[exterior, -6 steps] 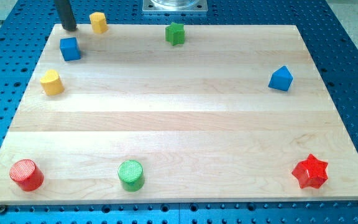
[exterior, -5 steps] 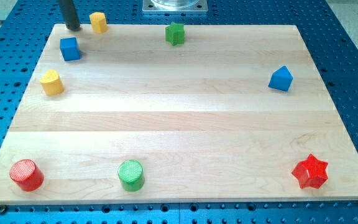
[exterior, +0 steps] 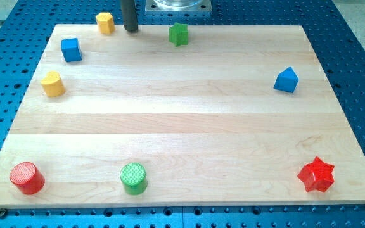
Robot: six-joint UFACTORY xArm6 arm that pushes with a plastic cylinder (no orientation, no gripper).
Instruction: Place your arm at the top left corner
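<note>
My tip (exterior: 131, 29) rests at the top edge of the wooden board (exterior: 189, 120), left of centre. A yellow block (exterior: 105, 22) sits just left of the tip, near the board's top left. A green star block (exterior: 179, 33) lies to the tip's right. A blue cube (exterior: 71, 49) lies below and left of the yellow block. The tip touches no block.
A yellow block (exterior: 52, 83) sits at the left edge. A blue block (exterior: 286, 80) is at the right. A red cylinder (exterior: 27, 177), a green cylinder (exterior: 133, 178) and a red star (exterior: 316, 175) line the bottom. A metal base (exterior: 178, 6) stands above the board.
My tip has moved right along the top edge, from left of the top yellow block to its right. That yellow block has shifted slightly to the right.
</note>
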